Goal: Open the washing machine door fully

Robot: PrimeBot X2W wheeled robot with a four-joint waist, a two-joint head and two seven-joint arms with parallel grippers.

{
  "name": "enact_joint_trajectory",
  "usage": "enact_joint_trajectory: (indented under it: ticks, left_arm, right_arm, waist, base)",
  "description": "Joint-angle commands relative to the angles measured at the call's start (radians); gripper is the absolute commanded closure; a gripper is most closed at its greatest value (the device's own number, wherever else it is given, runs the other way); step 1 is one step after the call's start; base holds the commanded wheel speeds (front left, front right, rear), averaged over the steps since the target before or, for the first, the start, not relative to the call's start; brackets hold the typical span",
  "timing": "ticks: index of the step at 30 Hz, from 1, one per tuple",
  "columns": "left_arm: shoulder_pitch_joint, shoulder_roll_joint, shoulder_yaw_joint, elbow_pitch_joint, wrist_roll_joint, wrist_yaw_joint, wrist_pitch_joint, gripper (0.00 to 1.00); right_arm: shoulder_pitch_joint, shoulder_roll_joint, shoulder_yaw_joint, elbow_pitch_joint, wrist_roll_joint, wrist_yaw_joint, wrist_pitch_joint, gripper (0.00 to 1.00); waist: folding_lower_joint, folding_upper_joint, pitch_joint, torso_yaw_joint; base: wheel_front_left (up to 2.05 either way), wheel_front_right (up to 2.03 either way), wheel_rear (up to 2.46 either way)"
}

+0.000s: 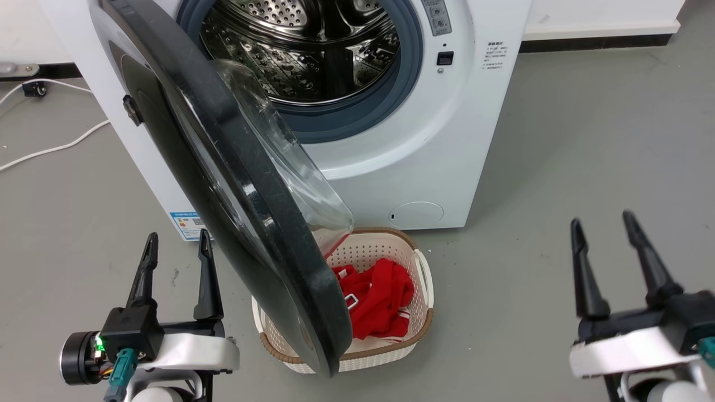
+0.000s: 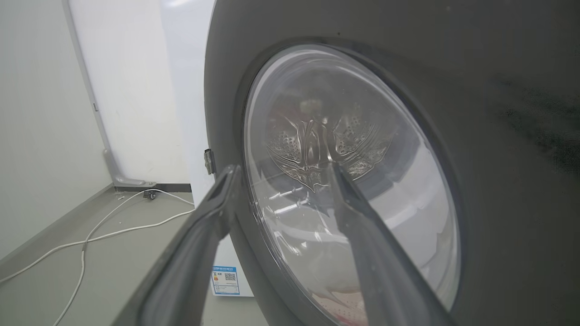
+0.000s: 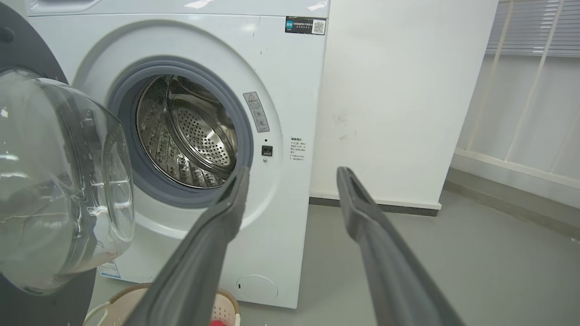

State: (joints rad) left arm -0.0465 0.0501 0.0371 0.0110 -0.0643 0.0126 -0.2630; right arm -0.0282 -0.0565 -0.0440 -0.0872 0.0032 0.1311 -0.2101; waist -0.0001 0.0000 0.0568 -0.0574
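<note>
**Head view.**
- Left gripper (image 1: 177, 235): fingers spread, holding nothing.
- Washing machine door (image 1: 262, 234): swung partway out. Its dark outer face stands just to the right of the left gripper; whether they touch cannot be told.
- Basket (image 1: 427, 279): white, on the floor on the far side of the door from the left gripper. It holds a red garment (image 1: 380, 296).
- Right gripper (image 1: 602, 219): fingers spread, empty, well apart from the door, with the basket off to its left.
- Steel drum (image 1: 301, 50): uncovered, ahead of both grippers.

**Left wrist view.**
- Fingers spread.
- Glass bowl (image 2: 344, 181): directly ahead of them, set in the door's outer face. The drum shows through it.
- White cable (image 2: 113, 231): on the floor, left of the fingers.

**Right wrist view.**
- Fingers spread, nothing between them.
- Washing machine (image 3: 281, 90): ahead and to the left, drum exposed.
- The door's bowl bulges further left.
- The basket rim lies beneath the left finger.
</note>
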Motion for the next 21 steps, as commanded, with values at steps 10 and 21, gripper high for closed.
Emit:
enact_joint_trajectory:
  ticks: [10, 21]
  left_arm:
    - [0.012, 0.0, -0.006, -0.003, 0.003, 0.0, -0.003, 0.0]
    - [0.01, 0.0, -0.01, 0.001, 0.004, -0.002, -0.003, 0.0]
  right_arm:
    - [0.067, 0.008, 0.027, 0.034, 0.058, -0.001, 0.003, 0.0]
    - [0.049, 0.008, 0.012, 0.05, 0.076, -0.001, -0.007, 0.0]
  waist:
    - [0.0001, 0.0, -0.001, -0.001]
    - [0.0001, 0.0, 0.003, 0.001]
  base:
    - [0.0, 0.0, 0.0]
    - [0.0, 0.0, 0.0]
